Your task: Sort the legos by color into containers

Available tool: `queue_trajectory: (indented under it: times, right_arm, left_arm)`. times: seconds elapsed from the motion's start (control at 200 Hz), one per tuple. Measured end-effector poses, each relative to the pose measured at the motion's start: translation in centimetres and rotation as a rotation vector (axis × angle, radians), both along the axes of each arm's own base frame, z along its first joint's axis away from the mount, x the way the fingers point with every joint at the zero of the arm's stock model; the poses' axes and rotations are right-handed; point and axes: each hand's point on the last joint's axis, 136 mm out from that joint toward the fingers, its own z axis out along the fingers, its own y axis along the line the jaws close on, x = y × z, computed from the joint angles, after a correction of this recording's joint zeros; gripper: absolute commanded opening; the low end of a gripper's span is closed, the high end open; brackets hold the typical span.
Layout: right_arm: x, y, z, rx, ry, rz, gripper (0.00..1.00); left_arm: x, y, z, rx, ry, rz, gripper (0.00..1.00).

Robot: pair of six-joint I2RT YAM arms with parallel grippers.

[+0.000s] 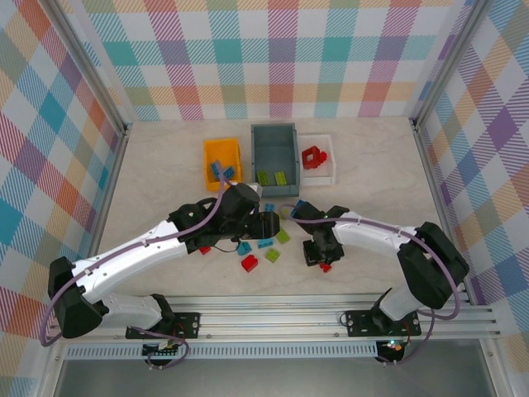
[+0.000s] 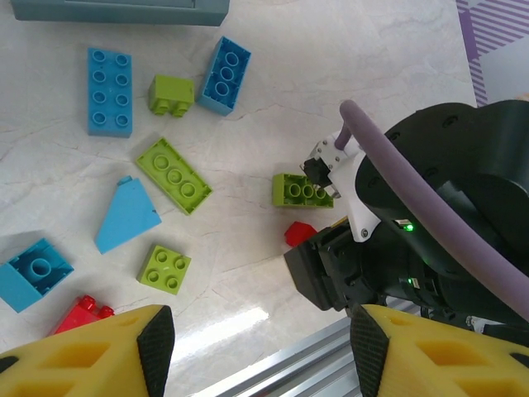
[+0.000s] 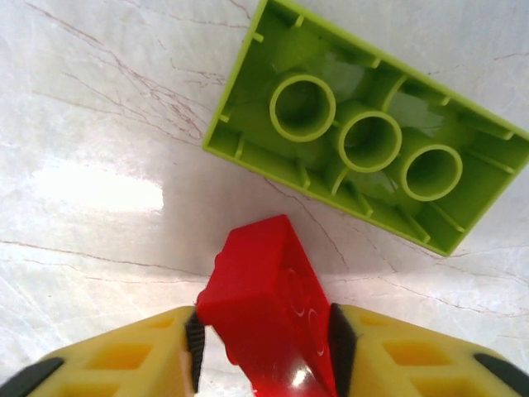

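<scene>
My right gripper (image 3: 264,339) is closing on a small red brick (image 3: 269,322) just above the tabletop, beside an upturned lime green brick (image 3: 372,132). From above, that right gripper (image 1: 324,260) sits right of centre. My left gripper (image 2: 263,347) is open with nothing between its fingers, and hovers at the table's middle (image 1: 269,225). Below it lie loose legos: a flat blue brick (image 2: 109,89), a green brick (image 2: 173,174), a blue slope (image 2: 126,217) and a green square (image 2: 164,268). The orange-yellow bin (image 1: 223,153) holds blue bricks, the grey-blue bin (image 1: 274,149) green ones, the white tray (image 1: 326,169) red ones.
More loose bricks lie between the arms: a red one (image 1: 250,263), a green one (image 1: 272,255) and a red one (image 1: 204,249) under the left arm. The right arm's black wrist (image 2: 347,265) is close to my left fingers. A metal rail (image 1: 273,318) runs along the near edge.
</scene>
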Motion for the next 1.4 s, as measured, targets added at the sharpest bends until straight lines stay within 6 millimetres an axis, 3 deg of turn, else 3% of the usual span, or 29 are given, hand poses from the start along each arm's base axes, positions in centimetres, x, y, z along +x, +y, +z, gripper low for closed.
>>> queue_trajectory:
  times: [0.33, 0.435, 0.515, 0.615, 0.72, 0.86, 0.99, 1.125, 1.27, 1.4]
  right_arm:
    - [-0.1, -0.1, 0.2, 0.011, -0.014, -0.017, 0.21]
    - [0.4, -0.2, 1.6, 0.036, -0.061, -0.028, 0.21]
    - [1.4, -0.6, 3.8, 0.081, -0.114, -0.063, 0.21]
    - [4.7, -1.3, 7.8, 0.161, -0.210, -0.151, 0.21]
    - [9.7, -1.9, 12.3, 0.223, -0.323, -0.223, 0.20]
    - [16.5, -2.4, 15.4, 0.245, -0.415, -0.282, 0.19]
    - [22.8, -2.5, 14.9, 0.209, -0.446, -0.304, 0.18]
    - [28.0, -2.4, 12.8, 0.146, -0.450, -0.315, 0.19]
    - [31.2, -2.5, 10.2, 0.096, -0.441, -0.324, 0.22]
    - [32.5, -2.6, 8.6, 0.056, -0.424, -0.317, 0.39]
  left_arm:
    - [-0.8, -0.5, 0.8, -0.085, 0.027, -0.007, 0.62]
    - [-1.6, -0.1, 0.6, -0.124, 0.060, 0.006, 0.65]
    - [-2.2, 0.1, 0.8, -0.153, 0.085, 0.013, 0.67]
    - [-2.1, -0.3, 1.4, -0.203, 0.112, 0.019, 0.75]
    - [-1.1, -0.7, 2.0, -0.230, 0.134, 0.035, 0.84]
    - [1.9, -1.7, 3.8, -0.262, 0.115, 0.066, 0.88]
    - [4.1, -2.8, 4.9, -0.265, 0.082, 0.072, 0.88]
    - [5.3, -3.8, 4.9, -0.255, 0.062, 0.064, 0.88]
    - [5.7, -4.1, 4.1, -0.236, 0.062, 0.061, 0.88]
    - [5.8, -4.0, 4.0, -0.219, 0.051, 0.063, 0.88]
